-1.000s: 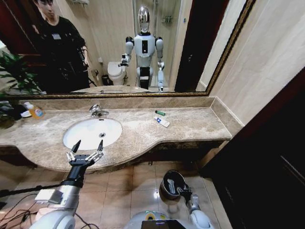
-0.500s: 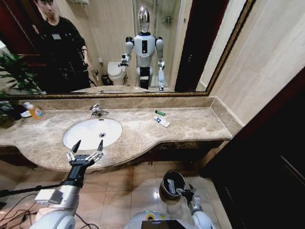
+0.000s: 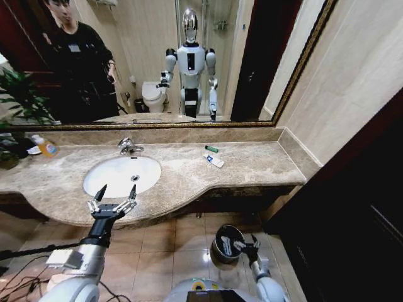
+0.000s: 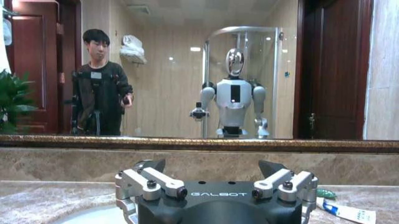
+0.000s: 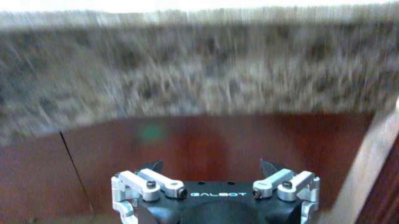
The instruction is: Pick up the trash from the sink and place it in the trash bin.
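Hovering at the front edge of the marble desk (image 3: 252,165), the left hand (image 3: 112,201) points toward the sink (image 3: 121,175) with its fingers spread wide and nothing between them. The right hand (image 3: 244,246) is rising just below desk-top height, past the trash bin (image 3: 225,243), fingers apart and empty as its wrist view shows, facing the underside of the desk.

No litter is visible in the white basin itself. The trash that can be seen lies on the desk well to the right of the sink: a blue-and-white packet (image 3: 214,160) and, just behind it, a tiny green piece (image 3: 212,149). In the left wrist view both sit at the far edge, the packet (image 4: 348,213) nearer and the green piece (image 4: 324,192) beyond.

These bits look very light, thin and flat, so they will likely slide on the polished stone rather than lift. I judge the packet is best pinched across its narrow width near the middle; the green piece is small and may roll or slip from the fingertips.

Around the work stand a chrome faucet (image 3: 129,146) behind the basin, an orange-yellow bottle (image 3: 45,146) far left, and a plant (image 3: 19,100). Nothing crowds the litter, though the mirror (image 3: 157,60) wall stands close behind it.
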You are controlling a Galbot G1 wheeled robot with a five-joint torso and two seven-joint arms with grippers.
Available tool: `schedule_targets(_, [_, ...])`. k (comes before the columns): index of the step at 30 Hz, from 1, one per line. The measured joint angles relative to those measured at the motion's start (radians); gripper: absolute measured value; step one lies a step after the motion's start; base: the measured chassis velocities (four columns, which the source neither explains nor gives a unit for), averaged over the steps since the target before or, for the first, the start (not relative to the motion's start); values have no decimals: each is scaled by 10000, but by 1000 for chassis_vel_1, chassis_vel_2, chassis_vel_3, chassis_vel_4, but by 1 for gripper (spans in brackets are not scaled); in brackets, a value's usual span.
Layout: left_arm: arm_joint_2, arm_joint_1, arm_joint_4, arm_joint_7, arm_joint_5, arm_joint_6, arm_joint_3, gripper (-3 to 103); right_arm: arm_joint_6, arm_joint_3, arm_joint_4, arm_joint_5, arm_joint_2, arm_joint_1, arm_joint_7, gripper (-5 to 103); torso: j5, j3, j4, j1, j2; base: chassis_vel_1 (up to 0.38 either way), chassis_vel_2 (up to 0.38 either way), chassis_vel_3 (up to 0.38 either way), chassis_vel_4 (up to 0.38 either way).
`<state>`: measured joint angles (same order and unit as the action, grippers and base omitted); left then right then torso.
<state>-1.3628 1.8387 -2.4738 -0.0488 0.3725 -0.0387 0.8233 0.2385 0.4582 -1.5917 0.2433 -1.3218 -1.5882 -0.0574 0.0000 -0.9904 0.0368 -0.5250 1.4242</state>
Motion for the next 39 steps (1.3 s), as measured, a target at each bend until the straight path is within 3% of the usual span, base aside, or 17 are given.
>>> schedule_targets(4, [0,0,0,0,0,0,0,100,104,323,-2319,-520,76,-815,89,100,0,0,-3,1,0,0,0,0,0])
schedule_targets(8, [0,0,0,0,0,0,1,100,-155,349,-3262,-650,2,-805,75,100,-2,0,0,0,0,0,0,0,0])
schedule_targets(15, [0,0,0,1,0,0,1,100,-1522,-52,-4587,-664,-4,357,54,100,-1,0,-1,0,0,0,0,0,0])
schedule_targets(19, [0,-1,-1,0,0,0,1,100,-2509,-505,-4250,-335,234,1724,63,100,0,-1,0,0,0,0,0,0,0])
schedule_targets(25, [0,0,0,0,0,0,0,100,-3173,-989,-3446,36,670,3249,104,100,1,-2,0,-1,0,0,0,0,0])
schedule_targets(30, [0,-1,-1,0,-1,0,1,100,-4202,-1686,-2482,1164,1231,5061,92,100,0,-2,0,-1,0,0,0,0,0])
schedule_targets(34, [0,-1,0,0,0,0,0,100,-4673,-2418,-1505,1916,1523,6287,127,100,1,-2,0,-1,0,0,0,0,0])
schedule_targets(39, [0,0,0,0,0,0,0,100,-4685,-3039,-261,2163,1615,7565,204,100,2,-2,0,-1,-1,0,0,0,0])
